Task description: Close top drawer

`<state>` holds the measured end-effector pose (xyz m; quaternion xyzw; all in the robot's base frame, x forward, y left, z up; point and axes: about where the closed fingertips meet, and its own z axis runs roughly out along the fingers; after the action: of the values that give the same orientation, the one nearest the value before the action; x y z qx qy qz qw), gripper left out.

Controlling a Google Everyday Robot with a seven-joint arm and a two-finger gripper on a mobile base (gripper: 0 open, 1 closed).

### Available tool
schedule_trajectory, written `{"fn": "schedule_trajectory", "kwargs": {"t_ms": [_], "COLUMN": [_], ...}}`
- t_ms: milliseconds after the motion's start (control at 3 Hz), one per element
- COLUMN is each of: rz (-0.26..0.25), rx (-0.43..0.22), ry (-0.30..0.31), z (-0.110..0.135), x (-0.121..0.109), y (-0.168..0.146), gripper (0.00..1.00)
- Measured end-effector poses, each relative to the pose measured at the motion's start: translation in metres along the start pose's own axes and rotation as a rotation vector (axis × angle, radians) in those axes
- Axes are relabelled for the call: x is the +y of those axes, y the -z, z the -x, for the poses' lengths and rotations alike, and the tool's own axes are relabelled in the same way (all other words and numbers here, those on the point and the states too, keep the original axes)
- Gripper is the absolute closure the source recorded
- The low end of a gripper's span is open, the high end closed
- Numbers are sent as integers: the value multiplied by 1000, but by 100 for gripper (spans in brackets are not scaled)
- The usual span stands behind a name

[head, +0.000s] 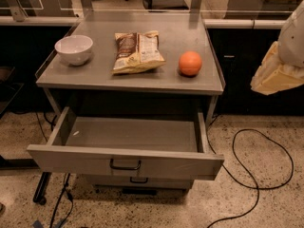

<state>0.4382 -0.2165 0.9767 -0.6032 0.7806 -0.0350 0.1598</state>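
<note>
At the right edge of the view, well above the table top, hung the gripper [276, 75], a cream-coloured wedge below the pale arm. It was closed. It touched nothing and stood well apart from the furniture.

The top drawer [71, 159] was pulled far out beneath the grey table [156, 82], with its flat front facing the camera and a small black handle [125, 165] at the centre. Just under that front showed the next drawer [161, 182], barely out. On the table sat a white bowl [73, 49], a chip bag [137, 51] and an orange [190, 63], the orange nearest the gripper. A black cable [266, 141] looped across the floor to the right.

The closing push did not appear to have begun, since the gripper had yet to come down and across to the drawer front. Several things could have gone wrong from there:

- **Sweeping at table height:** crossing when only partly lowered could have clipped the table's right corner or knocked the orange rolling.
- **Dropping too low:** it could have met the lower drawer instead.
- **Pushing off centre:** contact near the right end of the wide front might have skewed the drawer and jammed it on its runners.
- **Pushing too hard:** the drawer could have slammed and jolted the things on top.
- **The cable:** it lay where the base might have snagged it.
</note>
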Motion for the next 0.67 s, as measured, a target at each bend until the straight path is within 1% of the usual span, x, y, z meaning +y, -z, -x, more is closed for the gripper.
{"fn": "schedule_trajectory", "kwargs": {"t_ms": [333,667], "rz": [6,37], "rx": [4,20], "ry": [-11,-54], "z": [1,-3], "x": [5,25], "y": [-8,-34], "gripper": [100,100]}}
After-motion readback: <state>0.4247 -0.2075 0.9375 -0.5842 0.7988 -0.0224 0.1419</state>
